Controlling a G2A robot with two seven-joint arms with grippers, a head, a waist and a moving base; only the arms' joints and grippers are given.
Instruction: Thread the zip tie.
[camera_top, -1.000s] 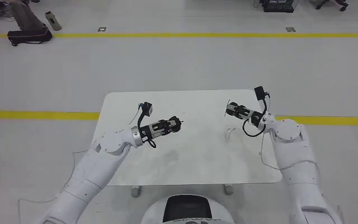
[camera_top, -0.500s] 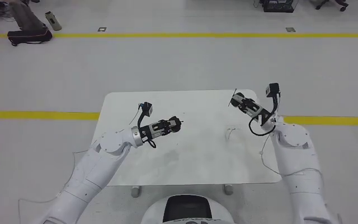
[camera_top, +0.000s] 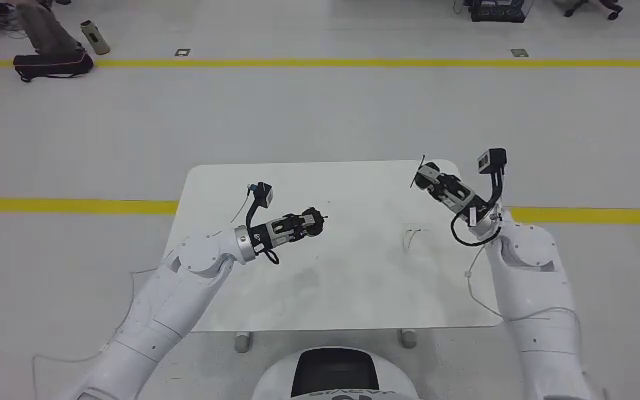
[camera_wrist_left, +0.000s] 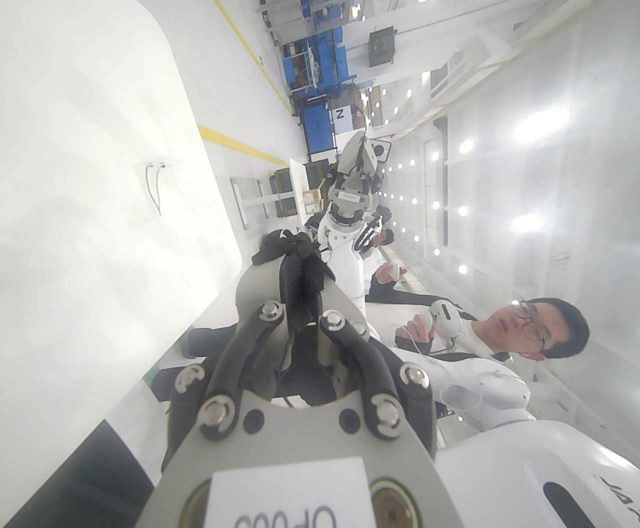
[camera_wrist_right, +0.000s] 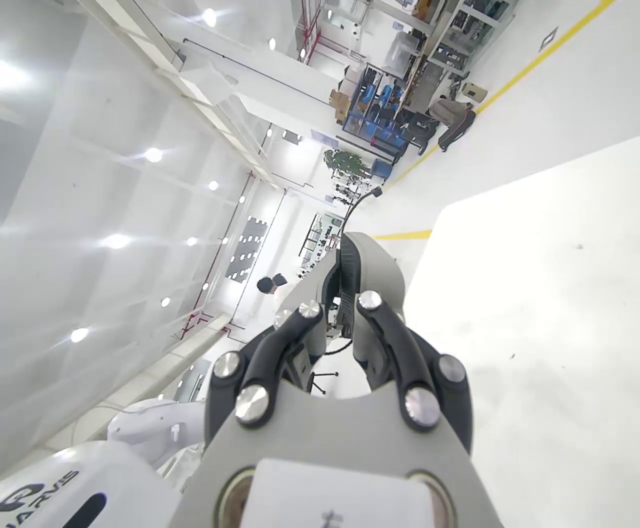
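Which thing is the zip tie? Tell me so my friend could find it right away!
Look at the white table, then at the right gripper held above its far right corner. The zip tie is the thin black strip curving out of that shut gripper. Unlike the small pale loop lying flat on the table nearby, it is dark and up in the air.

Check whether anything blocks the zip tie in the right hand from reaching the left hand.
Nothing visible does. The zip tie juts from the right hand; between it and the left hand is open air over the table. A white wire lies flat on it.
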